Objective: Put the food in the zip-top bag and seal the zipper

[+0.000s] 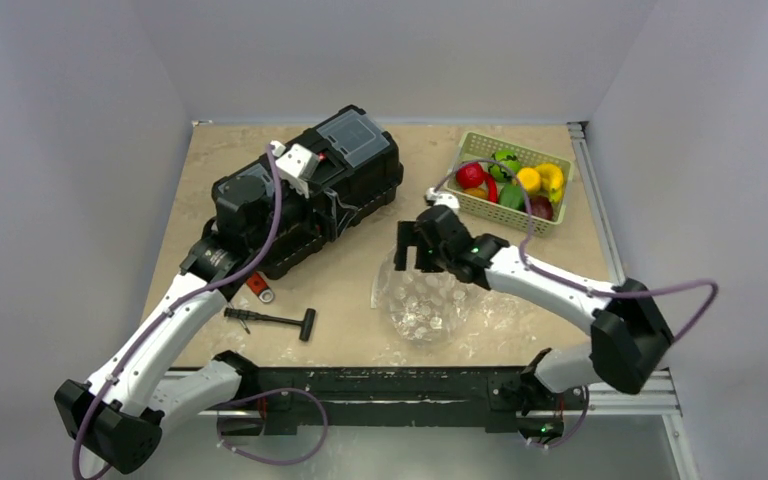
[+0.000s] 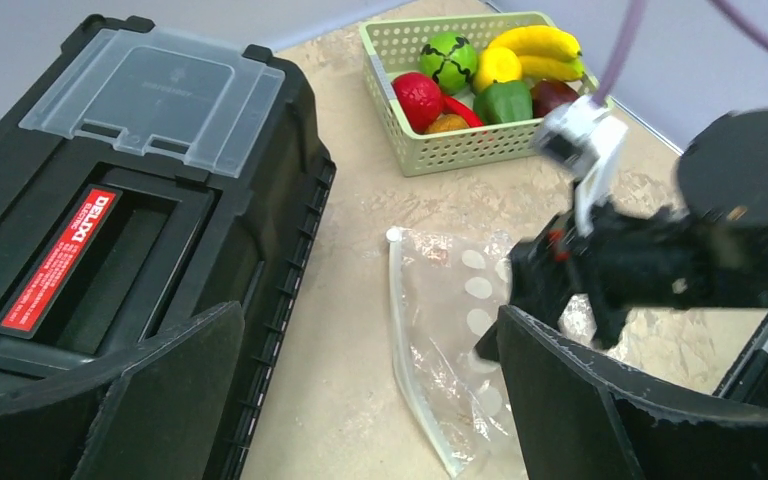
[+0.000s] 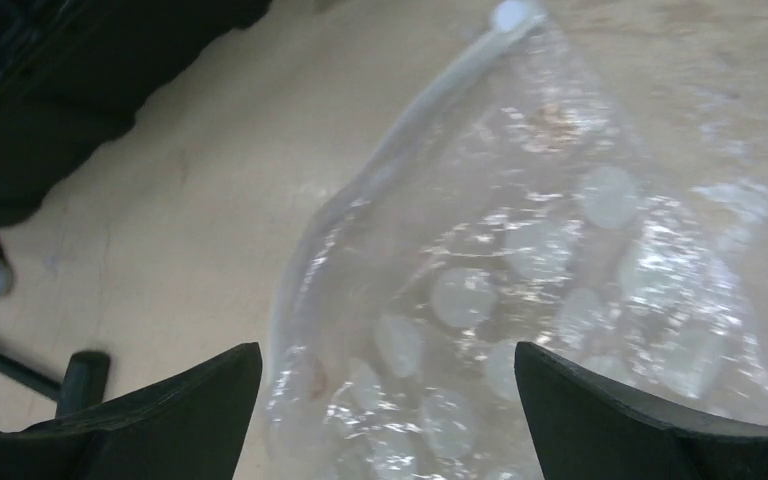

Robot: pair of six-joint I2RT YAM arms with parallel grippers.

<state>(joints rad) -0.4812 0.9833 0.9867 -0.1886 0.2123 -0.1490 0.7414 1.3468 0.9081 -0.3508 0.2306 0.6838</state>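
Crinkly clear polka-dotted zip-top bag (image 3: 520,260) on speckled tabletop (image 1: 345,275).
Right gripper (image 3: 385,365) hangs over it, fingers apart; left gripper (image 2: 370,318), also spread, sits leftward.

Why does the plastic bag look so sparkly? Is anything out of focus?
Right wrist view: glare streaks across the zip-top bag, and the whole picture is soft. Left wrist view: the right arm looks blurred, the basket sharp. Top view: even light, faint shadows, small glints on the bag.
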